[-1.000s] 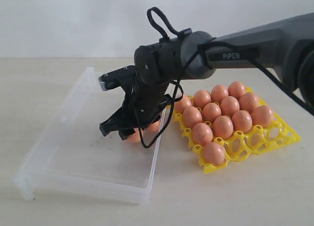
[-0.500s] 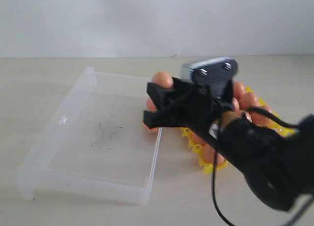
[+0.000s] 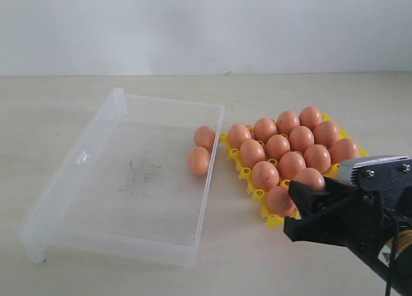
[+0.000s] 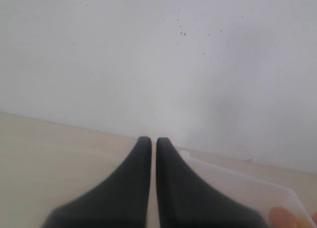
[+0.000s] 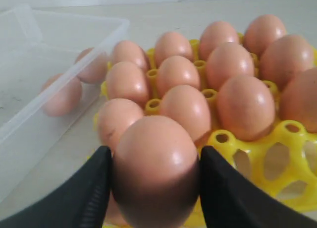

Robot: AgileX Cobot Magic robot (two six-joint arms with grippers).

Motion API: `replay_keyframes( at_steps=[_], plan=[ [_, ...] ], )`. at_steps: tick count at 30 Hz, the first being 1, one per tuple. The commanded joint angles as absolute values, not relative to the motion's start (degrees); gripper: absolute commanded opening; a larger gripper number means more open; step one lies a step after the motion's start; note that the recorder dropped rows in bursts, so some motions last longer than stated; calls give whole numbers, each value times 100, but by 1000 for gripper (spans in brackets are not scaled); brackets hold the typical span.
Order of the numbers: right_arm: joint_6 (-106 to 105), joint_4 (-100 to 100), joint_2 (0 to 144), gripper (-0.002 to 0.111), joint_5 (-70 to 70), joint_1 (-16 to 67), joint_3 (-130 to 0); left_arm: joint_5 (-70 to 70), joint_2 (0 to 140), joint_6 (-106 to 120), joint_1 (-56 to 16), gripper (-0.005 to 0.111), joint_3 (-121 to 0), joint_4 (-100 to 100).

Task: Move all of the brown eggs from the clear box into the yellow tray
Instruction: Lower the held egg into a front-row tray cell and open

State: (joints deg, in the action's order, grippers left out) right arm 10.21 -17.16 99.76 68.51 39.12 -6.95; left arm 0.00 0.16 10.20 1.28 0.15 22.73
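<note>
The clear box (image 3: 96, 199) lies on the left with two brown eggs (image 3: 199, 160) against its right wall. To its right, the yellow tray (image 3: 373, 174) has most of its cups filled with eggs (image 3: 277, 146). My right gripper (image 3: 297, 209) is at the tray's near corner, shut on a brown egg (image 5: 156, 163) that peeks above its fingers (image 3: 310, 178). The right wrist view shows this gripper (image 5: 154, 151) squeezing the egg on both sides, above the tray's front edge (image 5: 292, 134). My left gripper (image 4: 150, 141) is shut on nothing and away from the eggs.
The box (image 4: 237, 188) and one egg (image 4: 282, 218) appear at the edge of the left wrist view. Bare beige tabletop (image 3: 244, 257) surrounds box and tray. A white wall (image 3: 206, 26) runs along the back.
The right arm has lifted an egg out of the box and swung right and toward the camera, ending at the tray's near corner. Two eggs stay in the box.
</note>
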Motion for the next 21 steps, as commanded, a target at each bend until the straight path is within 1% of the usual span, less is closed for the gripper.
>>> replay_keyframes(
  at_steps=[1,3,7,13,21],
  plan=[
    [1343,-1467,9931,0,6996,3426,-676,0,0,1062,83,4,0,2292],
    [1482,-1351,9931,0,6981,3228,-756,0,0,1062,83,4,0,2292],
    [1494,-791,9943,0,6510,2980,-1024,0,0,1062,83,4,0,2292],
    [1223,-710,9943,0,5200,2972,-1535,0,0,1062,83,4,0,2292],
    [905,-894,9943,0,5144,2972,-1529,0,0,1062,83,4,0,2292]
  ],
)
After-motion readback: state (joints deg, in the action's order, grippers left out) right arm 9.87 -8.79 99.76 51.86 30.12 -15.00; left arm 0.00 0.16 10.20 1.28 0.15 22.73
